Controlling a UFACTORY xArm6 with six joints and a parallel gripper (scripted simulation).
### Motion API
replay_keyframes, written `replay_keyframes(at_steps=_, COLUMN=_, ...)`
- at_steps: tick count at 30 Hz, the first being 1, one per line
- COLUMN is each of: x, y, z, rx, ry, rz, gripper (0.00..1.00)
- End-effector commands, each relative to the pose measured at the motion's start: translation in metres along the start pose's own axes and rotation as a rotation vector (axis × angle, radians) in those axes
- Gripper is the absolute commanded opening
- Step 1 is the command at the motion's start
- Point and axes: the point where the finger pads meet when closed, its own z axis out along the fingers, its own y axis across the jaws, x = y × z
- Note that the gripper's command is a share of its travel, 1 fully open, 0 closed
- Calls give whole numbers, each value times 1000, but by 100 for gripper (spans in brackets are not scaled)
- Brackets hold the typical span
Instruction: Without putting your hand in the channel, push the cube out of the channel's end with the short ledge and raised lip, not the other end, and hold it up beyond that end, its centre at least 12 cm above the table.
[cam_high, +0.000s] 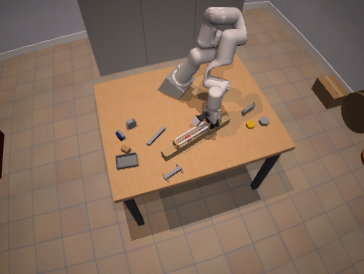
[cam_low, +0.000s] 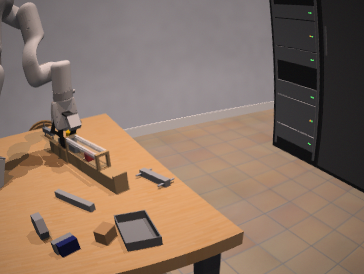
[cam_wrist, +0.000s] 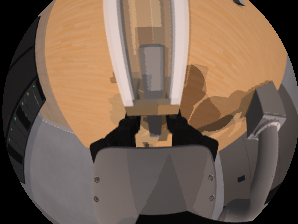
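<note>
The red cube (cam_high: 188, 137) (cam_low: 88, 157) lies inside the channel (cam_high: 196, 136) (cam_low: 92, 145) (cam_wrist: 116, 50), under its pale rails and nearer the end away from my gripper. It does not show in the wrist view. A brown wooden beam (cam_low: 95, 172) runs alongside, with a raised block (cam_low: 120, 182) beyond that far end. A grey tool (cam_wrist: 152, 67) lies in the channel's near end, its narrow part sticking out under the crosspiece. My gripper (cam_high: 212, 121) (cam_low: 62, 142) (cam_wrist: 152, 100) is outside the near end, partly open, its fingers either side of the narrow part with gaps.
A grey bar (cam_high: 156, 136) (cam_low: 75, 200), a grey tray (cam_high: 127, 160), a brown block (cam_high: 125, 148) (cam_low: 105, 233) and a blue piece (cam_high: 120, 135) stand left in the top view. A pegged grey piece (cam_high: 173, 173) (cam_low: 155, 177) is in front; a yellow disc (cam_high: 250, 124) is right.
</note>
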Motion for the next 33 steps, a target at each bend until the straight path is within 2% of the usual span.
replay_keyframes(at_steps=1, x=0, y=-1, z=0, rx=2, ry=1, rz=0, gripper=38)
replay_keyframes(at_steps=25, x=0, y=-1, z=-1, rx=2, ry=1, rz=0, gripper=38)
replay_keyframes(at_steps=28, x=0, y=-1, z=-7, rx=2, ry=1, rz=0, gripper=38)
replay_keyframes(at_steps=31, x=0, y=-1, z=-23, rx=2, ry=1, rz=0, gripper=38)
replay_keyframes(at_steps=33, x=0, y=-1, z=-23, rx=2, ry=1, rz=0, gripper=38)
